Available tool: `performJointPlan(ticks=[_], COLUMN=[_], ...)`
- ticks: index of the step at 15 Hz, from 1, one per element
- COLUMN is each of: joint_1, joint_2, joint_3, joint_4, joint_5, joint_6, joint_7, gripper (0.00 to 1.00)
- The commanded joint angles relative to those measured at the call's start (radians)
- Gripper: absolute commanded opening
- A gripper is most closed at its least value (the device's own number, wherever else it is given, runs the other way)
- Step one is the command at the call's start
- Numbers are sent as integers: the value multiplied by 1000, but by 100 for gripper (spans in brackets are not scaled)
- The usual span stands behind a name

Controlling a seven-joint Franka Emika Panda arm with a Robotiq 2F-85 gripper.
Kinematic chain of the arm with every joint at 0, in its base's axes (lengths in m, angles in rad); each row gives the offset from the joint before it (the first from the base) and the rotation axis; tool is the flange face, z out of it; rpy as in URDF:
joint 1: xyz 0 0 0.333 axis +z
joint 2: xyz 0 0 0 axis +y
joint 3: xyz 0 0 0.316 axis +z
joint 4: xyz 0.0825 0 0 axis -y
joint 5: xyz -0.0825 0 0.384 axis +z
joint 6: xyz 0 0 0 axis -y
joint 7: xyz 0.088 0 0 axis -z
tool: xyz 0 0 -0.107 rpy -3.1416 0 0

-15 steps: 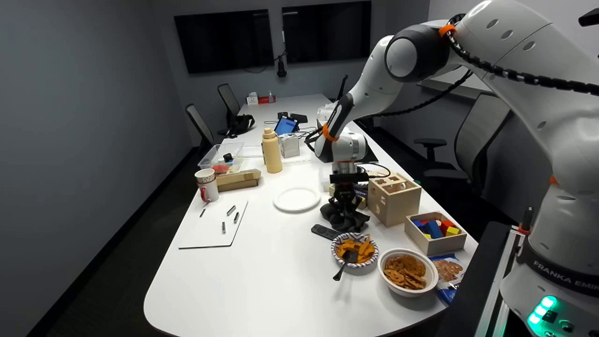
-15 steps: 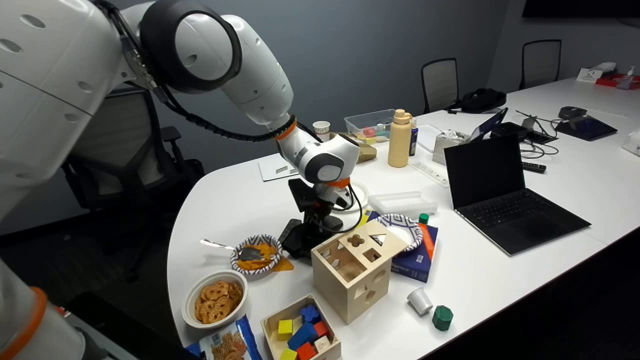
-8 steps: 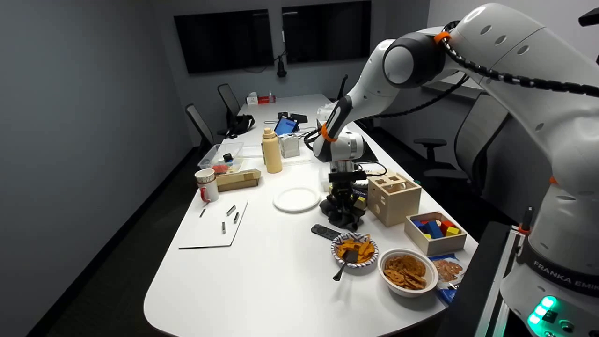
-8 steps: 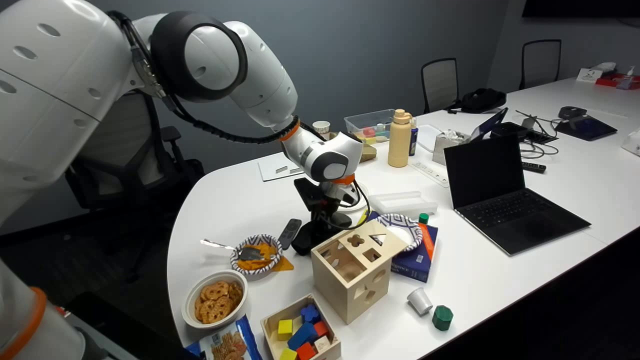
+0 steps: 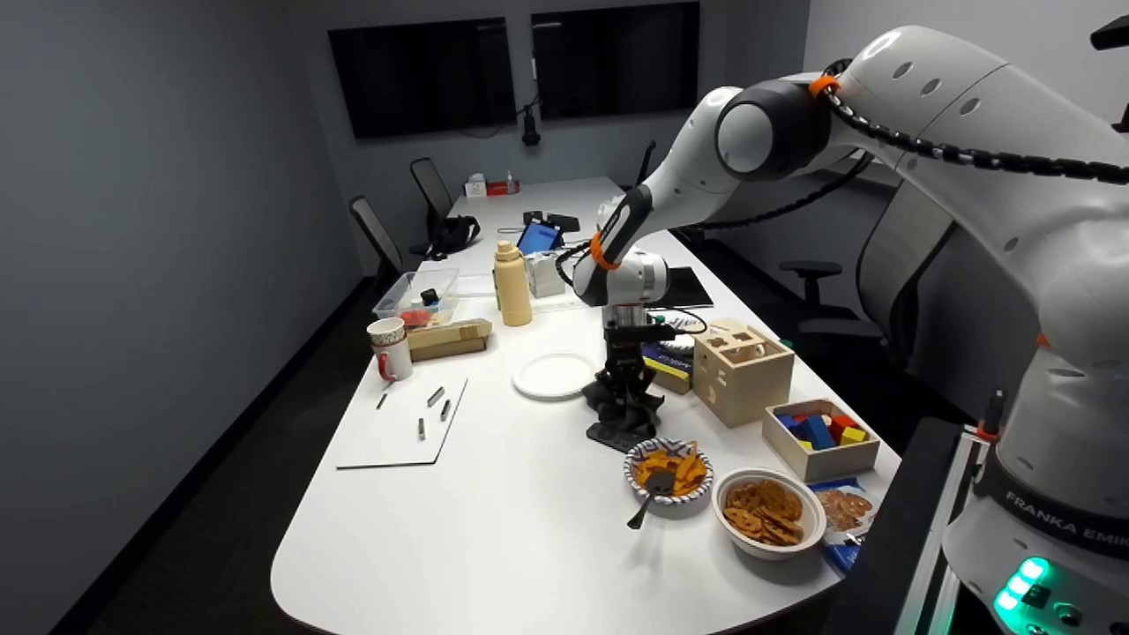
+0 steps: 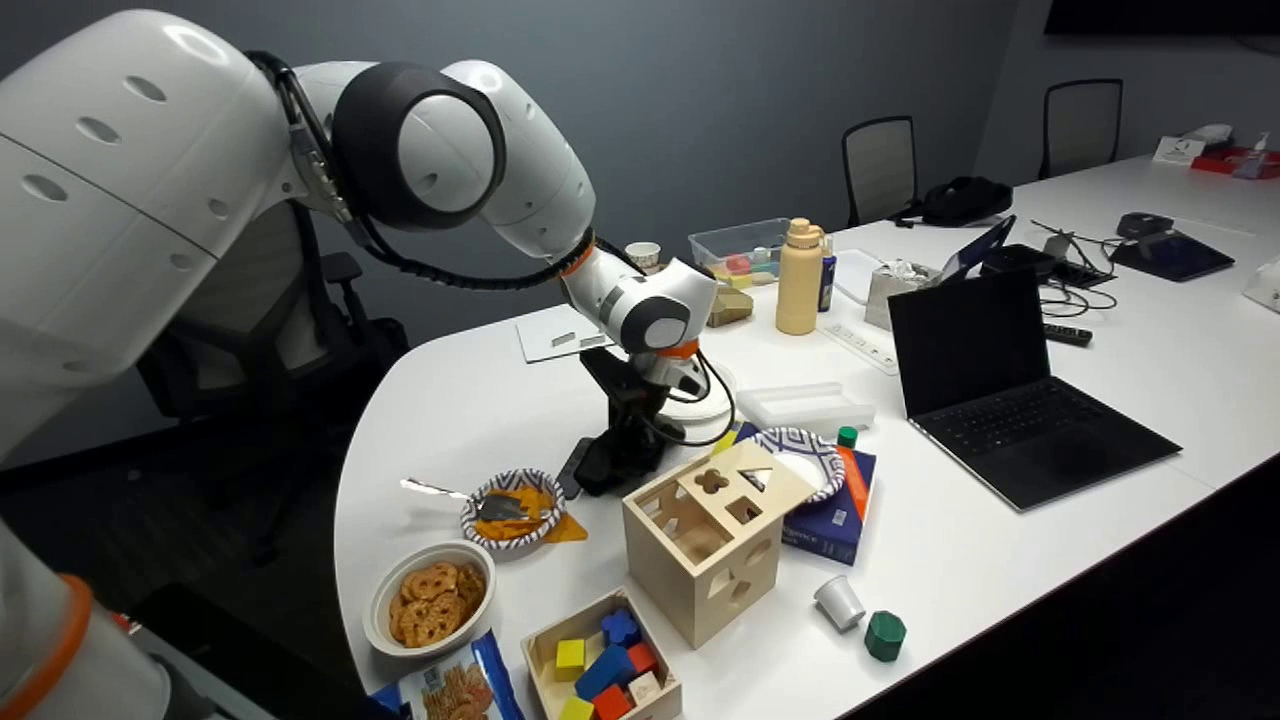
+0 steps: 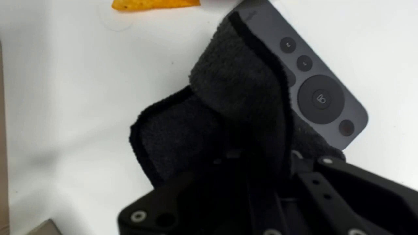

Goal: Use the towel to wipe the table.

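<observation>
In an exterior view, the gripper [image 5: 626,386] points down over the white desk [image 5: 441,547], pinching the dark towel [image 5: 646,412], which hides part of the remote control [image 5: 608,436]; whether they touch cannot be told. The white plate [image 5: 551,377] lies near the towel on one side, the wooden box [image 5: 743,386] on the other, with the patterned bowl [image 5: 688,498] of orange chips [image 5: 684,470] in front.

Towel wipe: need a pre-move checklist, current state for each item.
End effector shut on the towel: ok.
Towel clear of the remote: not ok; it covers part of it in the wrist view.
Towel pressed on the table: cannot tell; contact is hidden.
Towel apart from the wooden shape box: ok; bare table shows between them in an exterior view.
All chips inside the patterned bowl: not ok; one chip shows outside the rim.
</observation>
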Motion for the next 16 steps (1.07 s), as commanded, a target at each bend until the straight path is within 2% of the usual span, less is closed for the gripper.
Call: performJointPlan(ticks=[1, 6, 13, 16], joint_1=[-18, -20, -38, -49], joint_2=[21, 15, -3, 20], joint_3=[47, 26, -62, -63], joint_4=[50, 31, 18, 44], joint_5=[4, -5, -17, -11], joint_6=[-83, -197, -176, -142], joint_7=[-63, -54, -18, -30], gripper=[2, 2, 2, 2])
